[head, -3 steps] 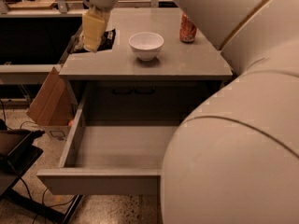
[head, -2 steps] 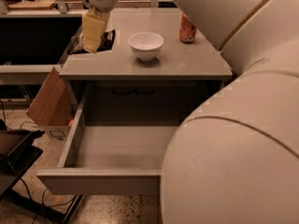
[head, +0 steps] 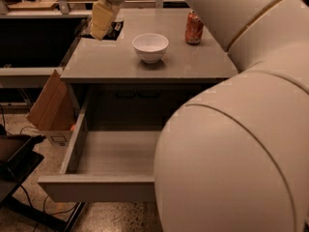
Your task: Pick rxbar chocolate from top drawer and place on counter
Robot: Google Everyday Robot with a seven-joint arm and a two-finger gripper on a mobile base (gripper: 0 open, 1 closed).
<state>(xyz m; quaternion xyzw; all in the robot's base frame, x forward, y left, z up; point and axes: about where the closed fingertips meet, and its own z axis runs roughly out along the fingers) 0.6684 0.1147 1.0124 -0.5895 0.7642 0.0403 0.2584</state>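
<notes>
The gripper [head: 100, 32] hangs over the far left corner of the counter [head: 111, 64], pointing down at a slight slant. Its pale cream tip comes down right at the chocolate bar [head: 115, 30]. The gripper is closed and has hold of the bar.

The bar, in its dark wrapper, is held up in the gripper above that far left corner, close to the left edge. Its left part is hidden behind the gripper.

A white bowl [head: 150, 46] stands upright on the counter, about midway between the left and right edges. It is near the bar but clear of it. An orange can [head: 194, 27] stands upright toward the far right corner, apart from the bowl.

Below the counter's front edge, the top drawer [head: 116, 153] is pulled well out. The part of its flat grey bottom that can be seen is bare. Its right side is covered by the robot's large pale arm [head: 231, 144], which fills the right of the view.

A brown cardboard box [head: 48, 105] stands on the floor beside the left edge of the cabinet, level with the open drawer.
</notes>
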